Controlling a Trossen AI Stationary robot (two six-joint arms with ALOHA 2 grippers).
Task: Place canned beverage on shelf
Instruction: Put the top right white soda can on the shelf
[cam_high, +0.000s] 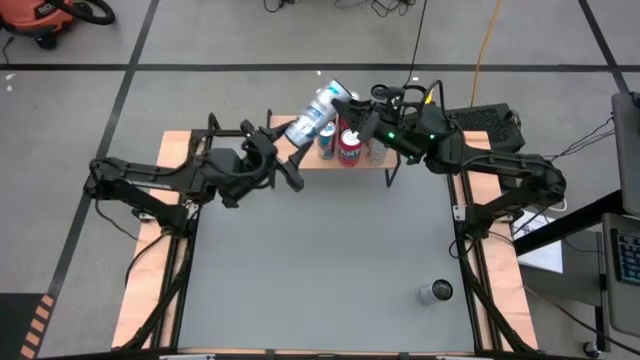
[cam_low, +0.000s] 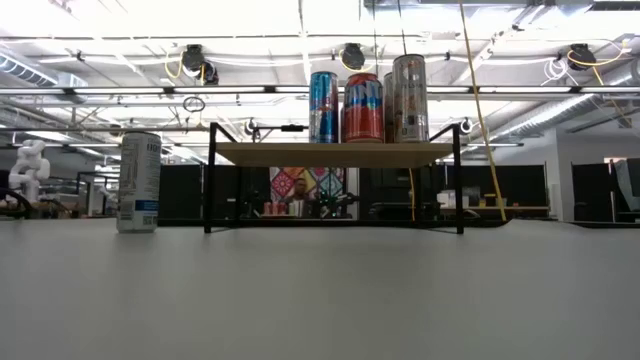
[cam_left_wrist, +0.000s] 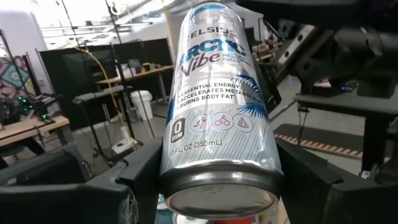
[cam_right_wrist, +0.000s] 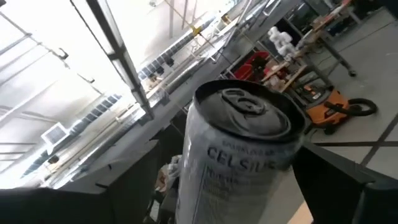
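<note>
Both tools (cam_high: 300, 170) (cam_high: 345, 105) grip white can (cam_high: 312, 115) above shelf (cam_high: 310, 158) cans (cam_high: 349, 146).

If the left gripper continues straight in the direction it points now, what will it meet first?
Probably the right gripper. The left gripper holds the white can tilted up past the shelf, and the right gripper is at the can's far end. Depth is uncertain.

Cut off at the low view's top: both arms and the tilted white can (cam_high: 312, 115), unseen there. Hidden under the right gripper (cam_high: 352, 108) from above: the can's top end. Too small to read: the labels on the three shelf (cam_low: 335, 153) cans and on the lone can (cam_high: 435, 292) near right.
</note>
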